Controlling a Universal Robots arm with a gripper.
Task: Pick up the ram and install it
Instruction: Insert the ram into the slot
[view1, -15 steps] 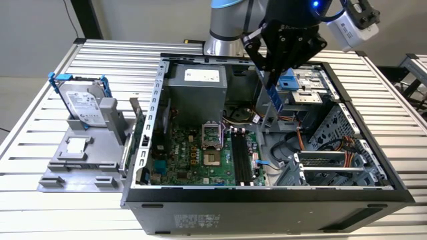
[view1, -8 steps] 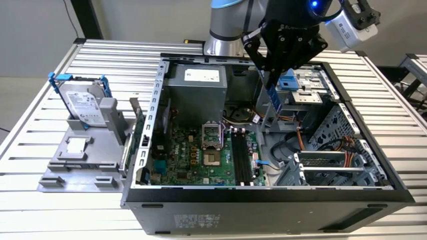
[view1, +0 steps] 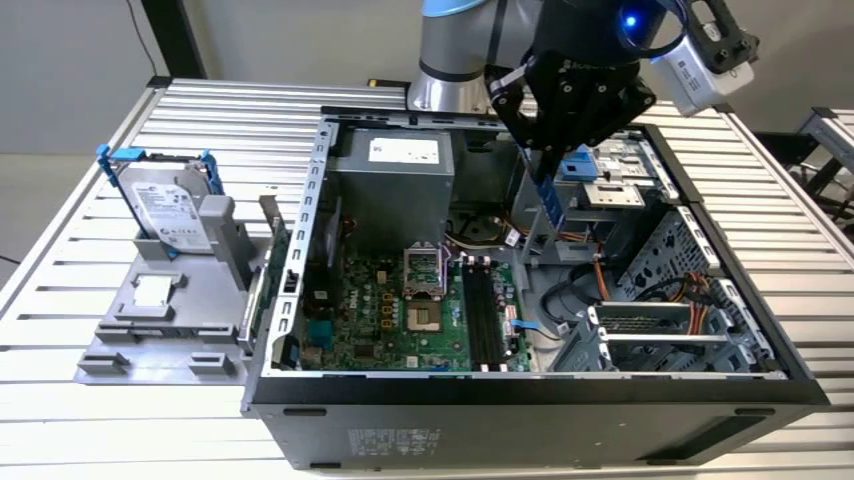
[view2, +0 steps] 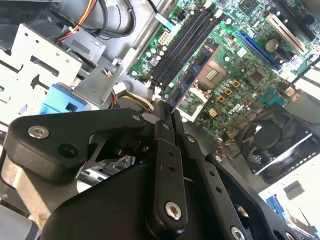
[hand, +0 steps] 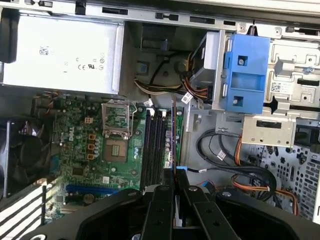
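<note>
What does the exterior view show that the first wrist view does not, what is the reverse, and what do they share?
Exterior view: a hard drive propped on a grey stand, on the slatted table beside the case. First wrist view: a black fan. Both: the tool shut on the ram, the green motherboard, the grey power supply and a blue bracket.
</note>
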